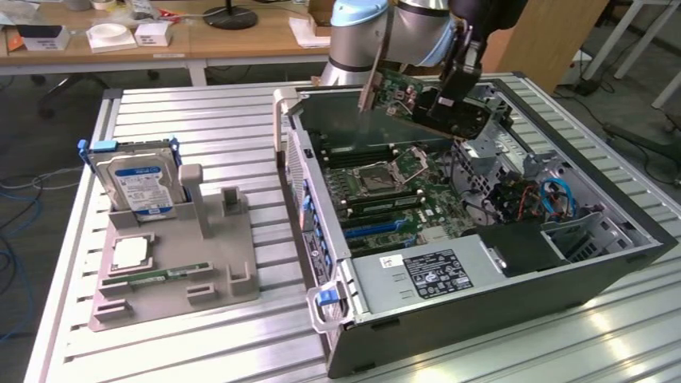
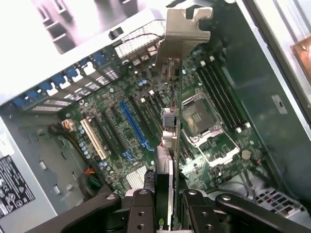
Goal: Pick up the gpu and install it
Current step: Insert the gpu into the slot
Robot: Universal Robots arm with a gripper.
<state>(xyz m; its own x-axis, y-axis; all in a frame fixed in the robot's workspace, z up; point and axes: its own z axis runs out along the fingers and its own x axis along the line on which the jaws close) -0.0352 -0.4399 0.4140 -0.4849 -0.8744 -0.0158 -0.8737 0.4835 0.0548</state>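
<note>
The gpu (image 1: 420, 97), a dark card with a round black fan and a silver end bracket, hangs tilted above the open computer case (image 1: 596, 271). My gripper (image 1: 460, 78) is shut on its upper edge. In the wrist view the gpu (image 2: 176, 131) appears edge-on between my fingers (image 2: 141, 211), its silver bracket (image 2: 183, 34) pointing away toward the case's rear wall. Below it lies the green motherboard (image 2: 214, 145) with a long blue slot (image 2: 133, 124) and the CPU socket (image 2: 199, 116). The card is clear of the board and touches no slot.
A grey holder (image 1: 175, 271) on the exterior view's left carries a blue-labelled hard drive (image 1: 136, 182), a CPU chip (image 1: 130, 252) and a memory stick (image 1: 159, 276). The power supply (image 1: 426, 275) fills the case's near corner. Cables (image 1: 559, 199) lie by the drive bays.
</note>
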